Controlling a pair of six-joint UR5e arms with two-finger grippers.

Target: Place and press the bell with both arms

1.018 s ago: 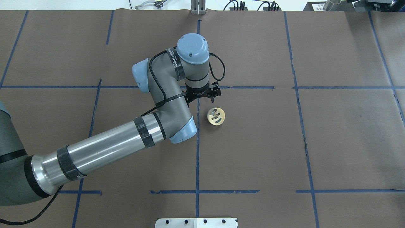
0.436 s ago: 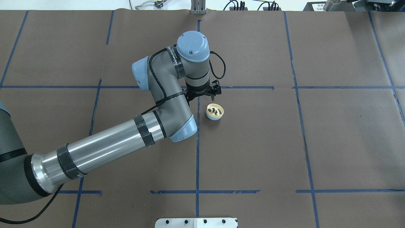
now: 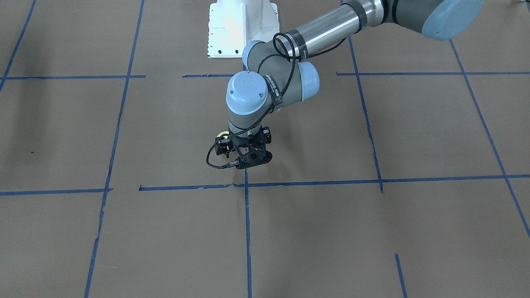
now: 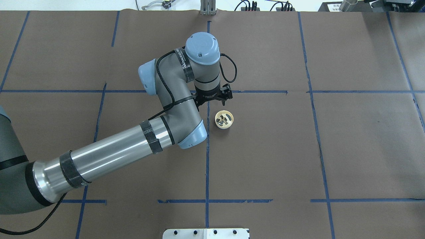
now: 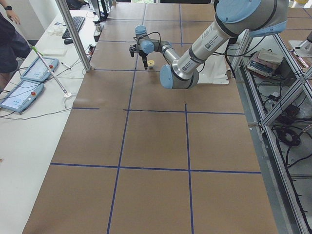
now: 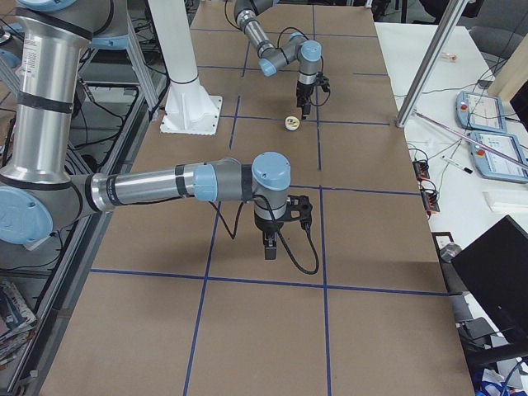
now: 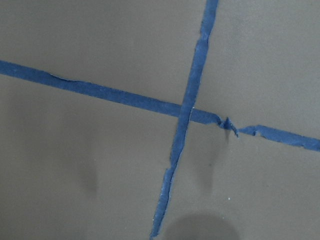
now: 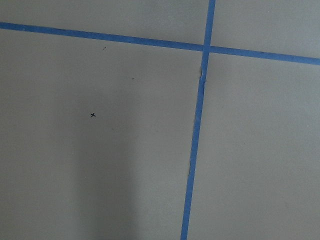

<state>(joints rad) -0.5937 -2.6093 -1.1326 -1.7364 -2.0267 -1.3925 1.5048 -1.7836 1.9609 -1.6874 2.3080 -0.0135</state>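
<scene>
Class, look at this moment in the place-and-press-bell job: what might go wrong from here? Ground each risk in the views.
1. The bell lies with its slotted cream underside up, so a press would likely miss the button; it needs righting first.
2. The left gripper hangs close beside the small round bell; a careless approach might knock or roll it away.

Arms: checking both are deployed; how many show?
2. The left arm is beside the bell; the right arm shows in the exterior right view, nearest the camera.
</scene>
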